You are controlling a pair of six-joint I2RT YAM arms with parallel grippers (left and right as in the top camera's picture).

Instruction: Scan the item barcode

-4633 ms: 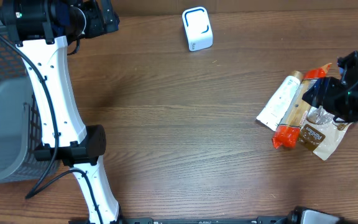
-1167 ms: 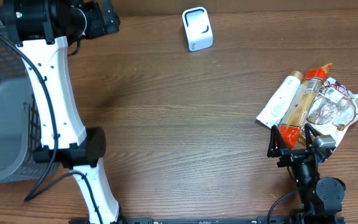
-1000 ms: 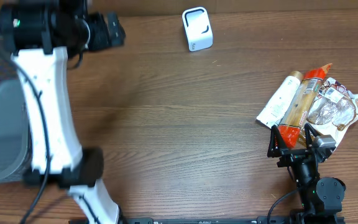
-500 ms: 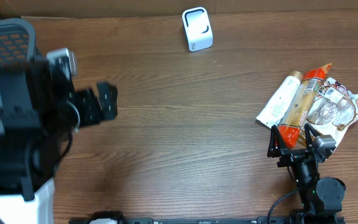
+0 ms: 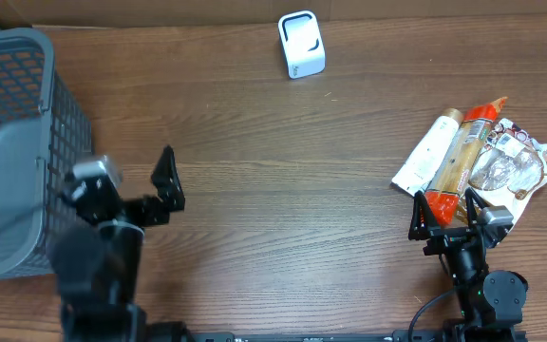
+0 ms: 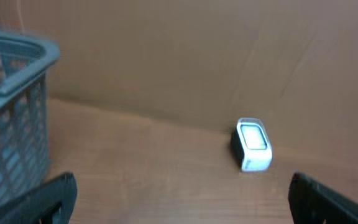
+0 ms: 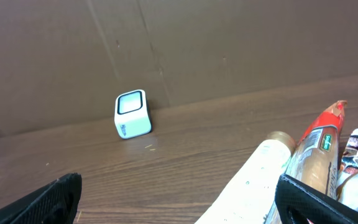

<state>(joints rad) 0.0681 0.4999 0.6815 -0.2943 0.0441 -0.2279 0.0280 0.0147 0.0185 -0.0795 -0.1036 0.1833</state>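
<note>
1. One wooden table (image 5: 273,190) carries everything. A white scanner (image 5: 301,44) stands near its far edge and serves as the landmark below.
2. One grey mesh basket (image 5: 65,123) stands well to the left of the scanner, at the table's left edge.
3. There are two arms, each ending in a gripper.
   - The left gripper (image 5: 167,185) is left of the scanner and much nearer the robot, just beside the basket. Its fingers (image 6: 42,199) are spread wide and nothing is between them.
   - The right gripper (image 5: 444,217) is right of the scanner and near the robot's edge of the table. It too is spread wide and grasps nothing.
4. Three items lie in one pile, to the right of the scanner and nearer the robot.
   - One clear bag (image 5: 511,166) with a printed label is the item farthest right of the scanner.
   - One long tan pack with orange ends (image 5: 459,161) lies slanted beside the bag, overlapping its edge.
   - One white tube (image 5: 427,157) lies against the pack on the side toward the scanner.
5. The pile's near end lies just ahead of the right gripper's fingertips. They do not touch the orange end. The pile is well apart from the left gripper.
6. The scanner itself is the smallest thing, and there is only one. Its window faces the robot, and it is well apart from both grippers.
</note>
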